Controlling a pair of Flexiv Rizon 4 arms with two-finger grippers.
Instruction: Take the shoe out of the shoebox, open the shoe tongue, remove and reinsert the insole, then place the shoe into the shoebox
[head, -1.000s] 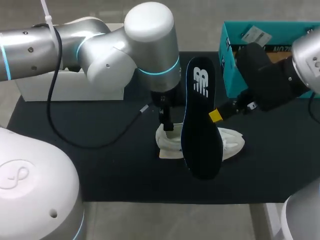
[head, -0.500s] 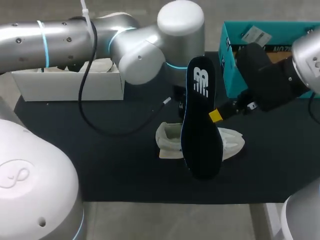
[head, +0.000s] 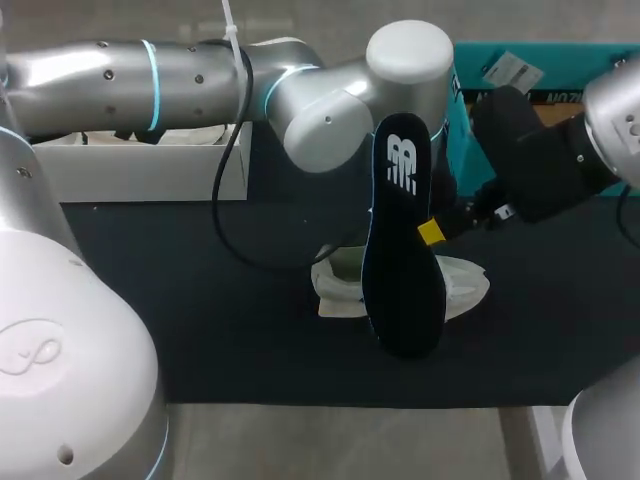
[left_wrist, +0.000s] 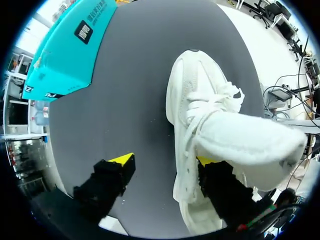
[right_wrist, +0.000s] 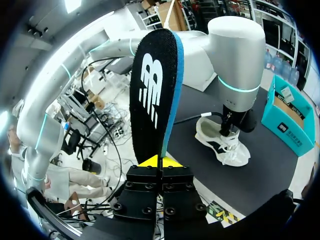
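Left arm (head: 330, 110): enters from 9 o'clock and reaches past the middle. Its big joint sits at 12 o'clock of the shoe.
White tray (head: 140, 175): at 10 o'clock on the counter (head: 200, 330), well apart from the shoe.
Left gripper (left_wrist: 164, 161): released, fingers spread wide. One yellow tip is over bare counter just beside the shoe. The other is tucked against the shoe under a raised white flap, probably the tongue. In the head view the insole hides it.
Shoe (head: 465, 280): white, out of the shoebox, lying near the counter's middle with its toe pointing away from the left gripper.
Insole (head: 403, 240): dark, held upright in the air in front of the shoe, logo end at 12 o'clock.
Right gripper (right_wrist: 161, 161): clenched on the insole's edge, at the insole's 3 o'clock side in the head view.
Shoebox (head: 570, 60): teal, at 1 o'clock on the counter, partly behind the right arm.
Change: over the last second the left arm swung from the shoe's 10 o'clock to its 12 o'clock, and its gripper went out of sight behind the insole. The shoe, insole and right arm stayed put.
Meaning: the insole is out, so reinsertion looks next. The left arm seems to be resetting to keep the shoe's mouth open for it.
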